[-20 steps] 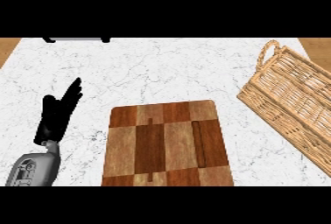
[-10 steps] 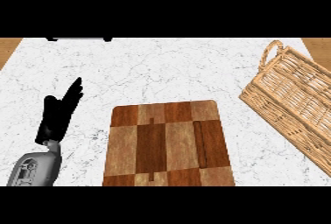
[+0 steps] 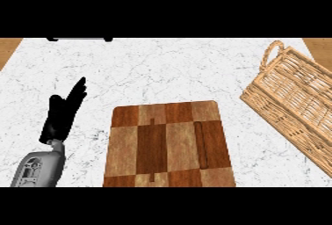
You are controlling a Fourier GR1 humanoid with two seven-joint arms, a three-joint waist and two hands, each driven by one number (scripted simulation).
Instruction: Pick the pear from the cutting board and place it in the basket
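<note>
The wooden cutting board (image 3: 167,143) lies in the lower middle of the counter, and nothing rests on its checkered top. No pear shows anywhere in the head view. The wicker basket (image 3: 297,102) stands at the right edge, partly cut off by the frame. My left hand (image 3: 63,113) rests open on the counter left of the board, fingers straight and pointing away from me, holding nothing. My right hand is out of view.
The white marble counter (image 3: 168,70) spreads behind the board. A dark object (image 3: 79,39) sits at the far top left edge. Wooden floor (image 3: 9,48) shows past the counter's upper corners.
The view is essentially unchanged, and the board and basket sit at the same height in frame. The left hand has moved slightly right, toward the board.
</note>
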